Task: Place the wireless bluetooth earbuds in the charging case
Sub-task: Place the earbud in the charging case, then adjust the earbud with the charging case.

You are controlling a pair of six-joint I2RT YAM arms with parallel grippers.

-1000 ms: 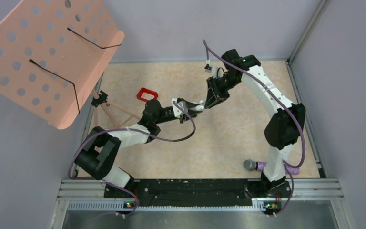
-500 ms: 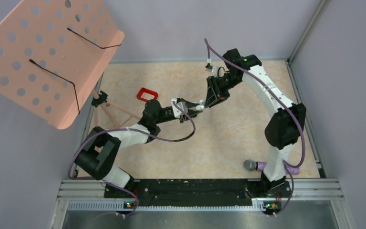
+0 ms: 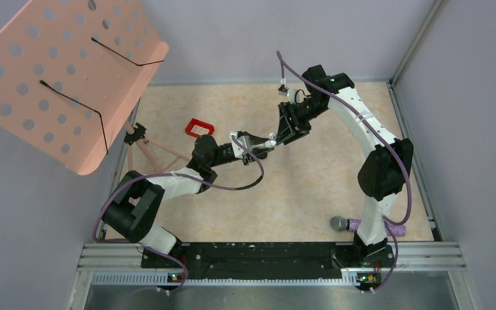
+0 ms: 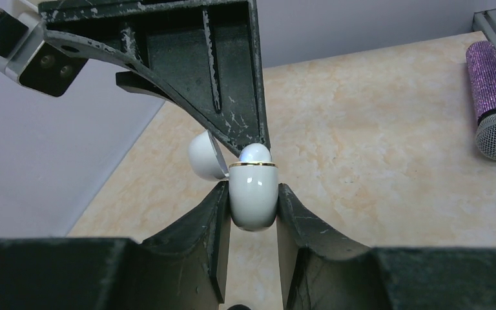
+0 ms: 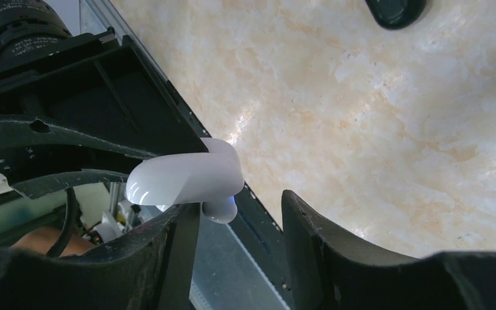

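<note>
Case: the left gripper (image 4: pixel 253 213) holds the white case (image 4: pixel 253 201) tight between its two fingers, up in the air over the bench (image 4: pixel 387 129). The lid (image 4: pixel 203 156) is flipped open to one side.
Bud: a small white bud (image 4: pixel 256 153) sits at the mouth of the case, right under a finger of the right gripper (image 4: pixel 232 110).
Right gripper: its fingers stand a little apart in its own view, and I cannot tell if they pinch the bud or just touch it.
Doing it well: I think the bud is going in now. The left arm should keep the case very still. The right one should push straight down, slowly, and not bump the lid. Let go only when the bud sits low in its hole.
Left wrist view: it shows the gold ring on the case and the bud poking out on top. It also shows the purple mic (image 4: pixel 494 97) lying far off on the bench.
Right wrist view: it shows the case (image 5: pixel 187 177) from the other side, and a black thing (image 5: pixel 395 10) on the bench that may be another case.
Top view: it shows both arms meeting mid-bench, a red thing (image 3: pixel 199 127), and a pink stand (image 3: pixel 58 71). The bud is too small to see there.
</note>
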